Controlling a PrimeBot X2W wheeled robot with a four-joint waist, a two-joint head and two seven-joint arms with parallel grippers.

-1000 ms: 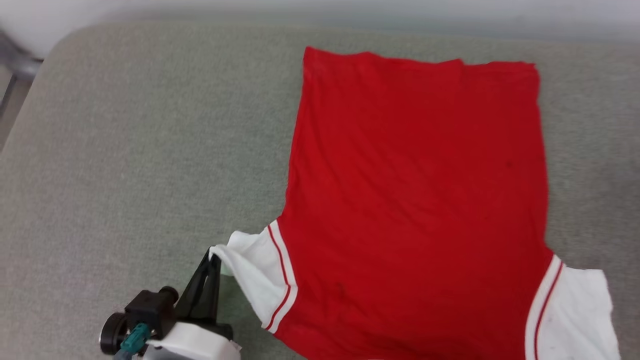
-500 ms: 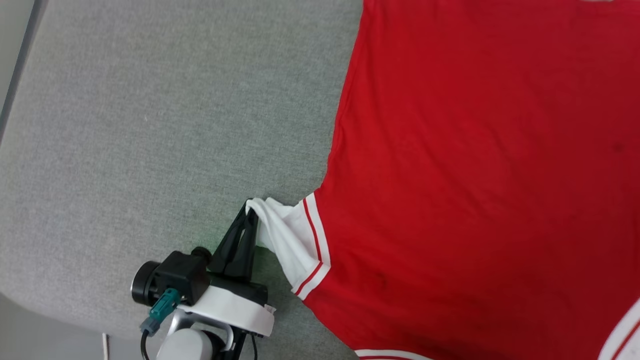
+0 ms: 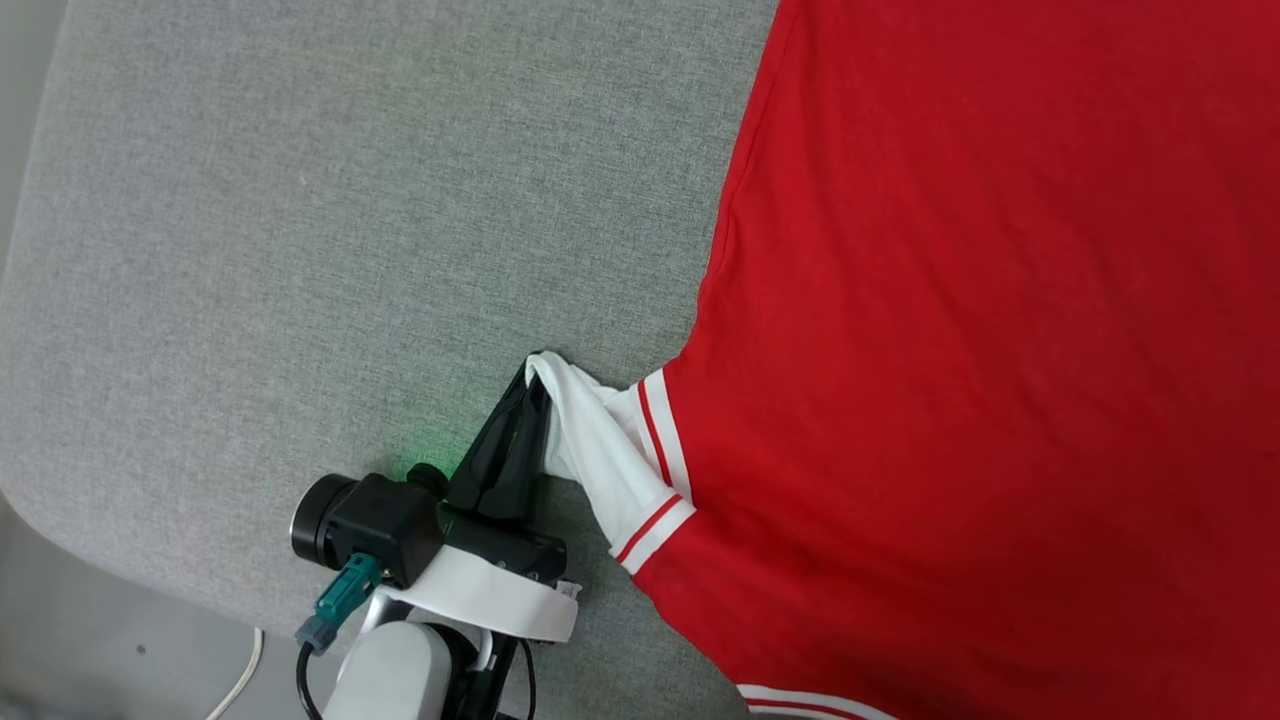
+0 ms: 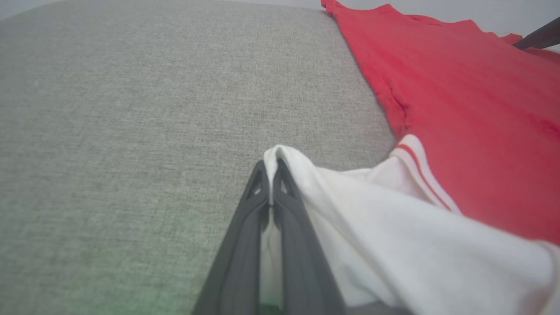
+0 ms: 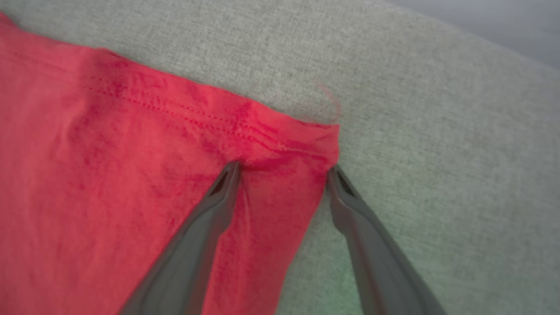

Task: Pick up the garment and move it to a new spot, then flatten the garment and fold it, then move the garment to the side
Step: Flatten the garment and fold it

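From the head view, the red jersey shirt with white short sleeves (image 3: 1000, 350) lies spread out flat on a big grey woven cushion (image 3: 300, 250). It takes up the right side of the picture and runs off the top, right and bottom edges. Its white sleeve (image 3: 600, 455), with red and white stripes where it joins the red part, sticks out to the left. The left gripper (image 3: 535, 375) is low in the middle, and its two long dark fingers are pinched tight on the tip of that sleeve. The sleeve is pulled into a little bunch there. Down in the bottom left corner a thin white cable (image 3: 240, 680) lies on the grey floor (image 3: 90, 660) past the rounded edge of the cushion. In the left wrist view, the two dark fingers are pressed close together, with the folded white sleeve edge caught between their tips. The rest of the sleeve drapes off to the right, and the red part lies flat on the cushion beyond it. In the right wrist view, the right gripper (image 5: 283, 170) has its fingers spread wide apart and holds nothing. A stitched corner of the red shirt lies on the cushion between them. One fingertip (image 5: 229, 173) is on the red cloth, and the other is right at its edge.
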